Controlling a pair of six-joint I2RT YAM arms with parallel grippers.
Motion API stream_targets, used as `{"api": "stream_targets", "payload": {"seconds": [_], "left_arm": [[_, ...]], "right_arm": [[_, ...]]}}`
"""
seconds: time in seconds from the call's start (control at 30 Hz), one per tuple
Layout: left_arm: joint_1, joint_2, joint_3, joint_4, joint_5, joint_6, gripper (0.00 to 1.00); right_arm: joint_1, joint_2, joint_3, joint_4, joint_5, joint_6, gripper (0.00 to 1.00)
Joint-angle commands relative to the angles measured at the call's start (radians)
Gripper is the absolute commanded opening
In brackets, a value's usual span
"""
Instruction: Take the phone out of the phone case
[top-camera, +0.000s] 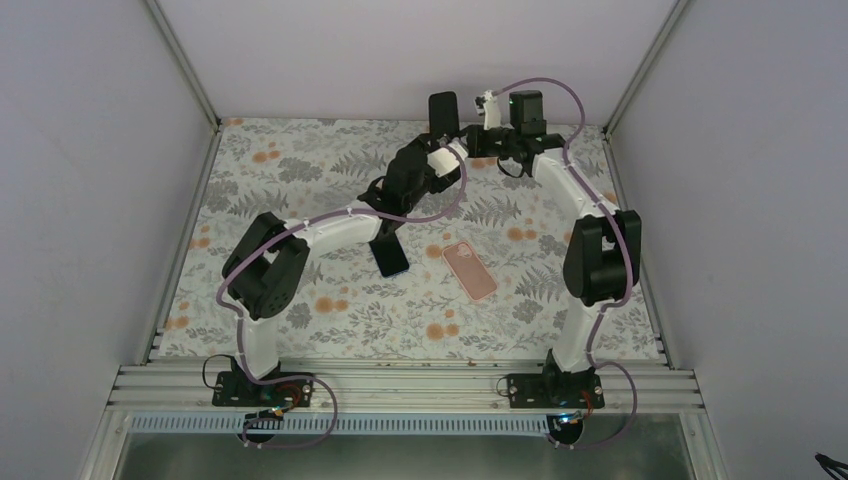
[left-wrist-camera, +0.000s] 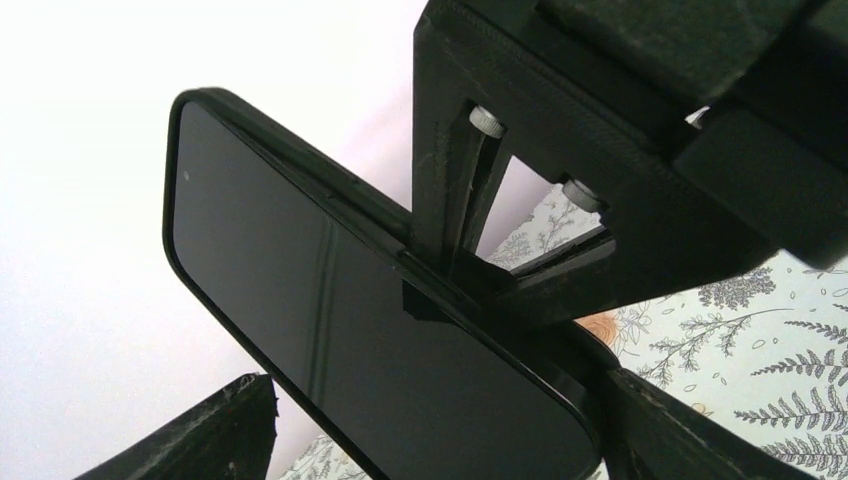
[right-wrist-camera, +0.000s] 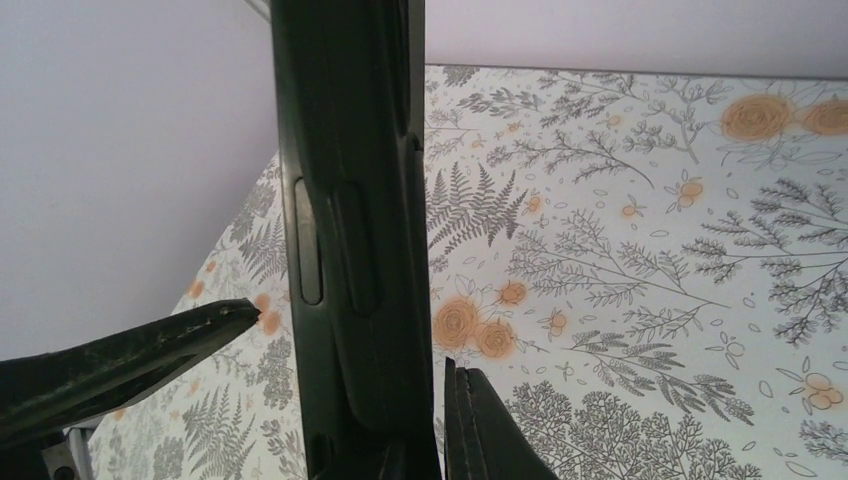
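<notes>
Two pincers were at black glossy slab phone: right pincer clamped its edge, left pincer apart astride lower end. Prob. stiff, slick, fragile; grip rims.

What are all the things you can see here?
phone: one, black, held up on end at the far side.
case: one, pink, flat on the cloth near the middle.
dark slab: one, black with a blue edge, beside the case, partly under the left arm; phone or case, cannot tell.
cloth: one, white with flowers and ferns, covering the table.
left gripper: one, black, open, a finger either side of the phone.
right gripper: one, black, shut on the phone.
</notes>
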Motion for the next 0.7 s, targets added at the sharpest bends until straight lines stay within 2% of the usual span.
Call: {"api": "stream_targets", "payload": {"seconds": [0.0,0.07,0.3,0.4,0.67], "left_arm": [[0.057,0.015,0.034,0.023,-0.118,0.014,0.78],[0.081,0.016,0.044,0.032,-0.153,0.035,0.74],[0.160,0.007,-0.002,0.182,-0.239,0.118,0.74],[0.171,0.005,-0.022,0.296,-0.244,0.176,0.74],[0.177,0.006,-0.024,0.470,-0.242,0.272,0.74]], "right_arm": [[0.035,-0.107,-0.022,0.000,-0.079,0.007,0.03],[0.032,-0.118,-0.038,-0.007,-0.076,-0.009,0.03],[0.031,-0.154,-0.098,0.014,-0.078,-0.005,0.03],[0.037,-0.137,-0.109,0.016,-0.076,0.000,0.03],[0.043,-0.087,-0.078,0.032,-0.086,0.029,0.03]]}}
